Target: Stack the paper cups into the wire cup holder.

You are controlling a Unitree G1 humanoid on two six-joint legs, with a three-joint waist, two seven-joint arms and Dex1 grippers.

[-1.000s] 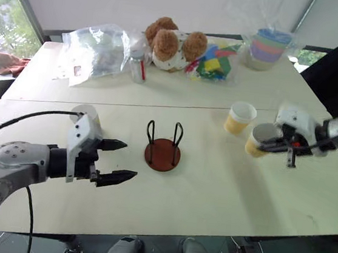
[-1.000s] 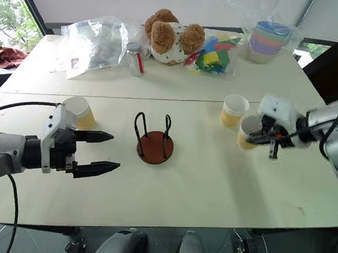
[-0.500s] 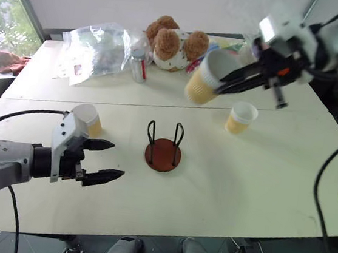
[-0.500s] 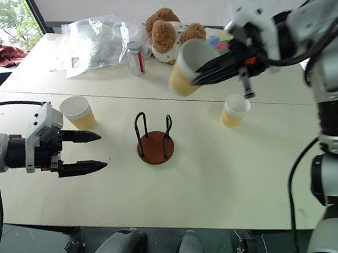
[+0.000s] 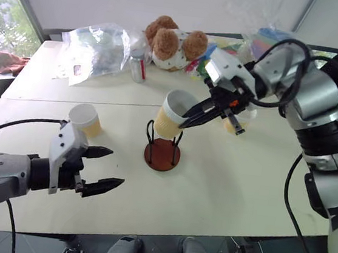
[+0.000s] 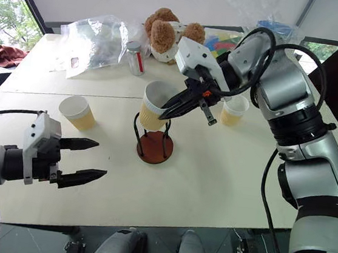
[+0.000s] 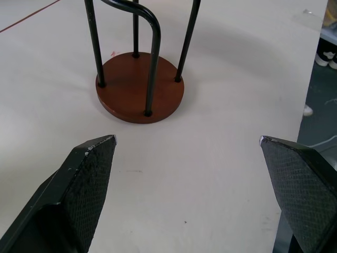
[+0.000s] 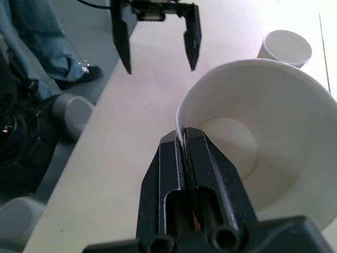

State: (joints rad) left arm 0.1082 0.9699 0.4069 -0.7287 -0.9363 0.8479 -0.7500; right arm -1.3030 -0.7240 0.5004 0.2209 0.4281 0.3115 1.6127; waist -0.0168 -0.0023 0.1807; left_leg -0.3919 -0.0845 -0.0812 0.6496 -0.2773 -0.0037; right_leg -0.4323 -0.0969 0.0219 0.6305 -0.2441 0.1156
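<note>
Cup over holder, ready for lowering

Held paper cup (image 5: 171,119) tilted, mouth toward 1 o'clock, directly above wire cup holder (image 5: 162,151) at desk (image 5: 242,183) centre; rim pinched by right gripper (image 5: 184,123), fingers pressed together on the wall. Left gripper (image 5: 108,168) spread wide, empty, at 8 o'clock from holder.

Far edge of the pale table (image 5: 223,187): brown teddy bear (image 5: 169,41), to the right of a crumpled clear plastic bag (image 5: 98,48) and a small clear jar (image 5: 138,68). Beside the bear, a heap of coloured blocks (image 6: 218,45). Near the far corner, stacked pastel bowls (image 6: 272,25). Beyond the table, a window (image 5: 8,13) onto green foliage.
</note>
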